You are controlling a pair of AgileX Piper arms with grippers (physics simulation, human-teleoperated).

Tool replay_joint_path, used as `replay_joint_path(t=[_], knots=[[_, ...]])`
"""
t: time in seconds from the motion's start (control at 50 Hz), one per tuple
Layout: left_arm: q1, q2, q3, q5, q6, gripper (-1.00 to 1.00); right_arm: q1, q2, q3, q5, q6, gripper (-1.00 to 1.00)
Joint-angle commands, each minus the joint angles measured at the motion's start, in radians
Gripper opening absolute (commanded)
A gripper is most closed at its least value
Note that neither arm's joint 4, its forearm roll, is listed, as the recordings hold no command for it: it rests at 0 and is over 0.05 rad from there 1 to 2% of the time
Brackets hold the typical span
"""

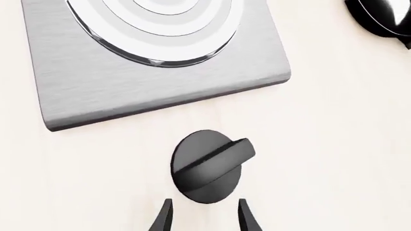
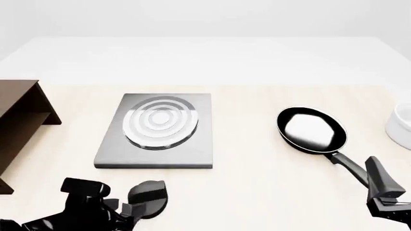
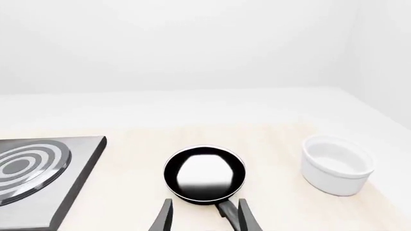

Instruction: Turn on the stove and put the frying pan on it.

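The stove is a flat grey slab with silver rings, left of centre on the table. Its black oval knob sits apart, in front of the slab. My left gripper is open just short of the knob; both fingertips stay clear of it. The frying pan rests on the table to the right, handle pointing toward my right gripper. In the right wrist view that gripper is open, with the handle's end near one fingertip and the pan just ahead.
A white bowl stands at the right edge, beyond the pan. A brown wooden shelf stands at the left edge beside the stove. Bare tabletop separates stove and pan.
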Motion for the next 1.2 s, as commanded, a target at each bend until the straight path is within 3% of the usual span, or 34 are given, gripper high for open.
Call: replay_joint_path(t=[0.02, 0.06, 0.12, 0.16, 0.18, 0.2, 0.22, 0.26, 0.32, 0.34, 0.36, 0.42, 0.44, 0.5, 0.54, 0.58, 0.64, 0.76, 0.92, 1.08, 1.12, 1.16, 1.2], knots=[[-0.035, -0.237, 0.009, 0.225, 0.015, 1.0, 0.004, 0.001, 0.0, 0.005, 0.003, 1.0], [-0.025, -0.349, -0.02, 0.341, 0.037, 1.0, 0.006, 0.004, 0.0, 0.004, 0.001, 1.0], [0.015, -0.651, -0.13, 0.589, 0.045, 1.0, 0.006, 0.005, 0.0, 0.004, 0.005, 1.0], [0.163, -0.899, -0.277, 0.787, 0.192, 1.0, 0.005, 0.007, 0.0, 0.004, 0.007, 1.0], [0.209, -0.972, -0.323, 0.828, 0.226, 1.0, 0.005, 0.008, 0.0, 0.004, 0.008, 1.0], [0.259, -1.063, -0.38, 0.867, 0.305, 1.0, 0.005, 0.003, 0.0, 0.009, 0.012, 1.0], [0.304, -1.118, -0.392, 0.881, 0.449, 1.0, 0.0, 0.002, -0.001, 0.01, 0.016, 1.0], [0.435, -1.154, -0.383, 0.851, 0.51, 1.0, -0.006, -0.017, -0.003, 0.027, 0.022, 1.0], [0.457, -1.155, -0.381, 0.707, 0.4, 1.0, -0.015, -0.062, -0.032, 0.094, 0.033, 1.0], [0.504, -1.155, -0.372, 0.626, 0.431, 1.0, -0.014, -0.083, -0.045, 0.122, 0.026, 1.0], [0.631, -1.155, -0.317, 0.538, 0.477, 1.0, -0.005, -0.116, -0.077, 0.154, -0.012, 1.0], [0.598, -1.155, -0.163, 0.411, 0.469, 1.0, 0.02, -0.118, -0.157, 0.234, -0.003, 1.0], [0.603, -1.155, -0.109, 0.362, 0.499, 1.0, 0.036, -0.118, -0.194, 0.264, 0.002, 1.0], [0.62, -1.155, 0.011, 0.271, 0.522, 1.0, 0.068, -0.117, -0.318, 0.377, -0.028, 1.0], [0.622, -1.155, 0.028, 0.273, 0.477, 1.0, 0.082, -0.08, -0.403, 0.444, -0.025, 1.0], [0.613, -1.155, -0.011, 0.282, 0.457, 1.0, 0.1, -0.027, -0.499, 0.489, -0.038, 1.0], [0.613, -1.155, 0.013, 0.286, 0.471, 1.0, 0.141, 0.092, -0.615, 0.537, -0.015, 1.0], [0.587, -1.155, 0.007, 0.285, 0.491, 1.0, 0.195, 0.298, -0.795, 0.609, -0.099, 1.0], [0.579, -1.155, -0.002, 0.281, 0.501, 1.0, 0.108, 0.506, -0.773, 0.527, -0.259, 1.0], [0.574, -1.155, 0.002, 0.282, 0.493, 1.0, 0.054, 0.682, -0.644, 0.341, -0.317, 1.0], [0.573, -1.155, -0.006, 0.284, 0.478, 1.0, 0.043, 0.704, -0.611, 0.304, -0.357, 1.0], [0.576, -1.155, -0.004, 0.286, 0.472, 1.0, 0.023, 0.736, -0.597, 0.275, -0.332, 1.0], [0.578, -1.155, -0.003, 0.288, 0.468, 1.0, 0.013, 0.757, -0.551, 0.232, -0.359, 1.0]])
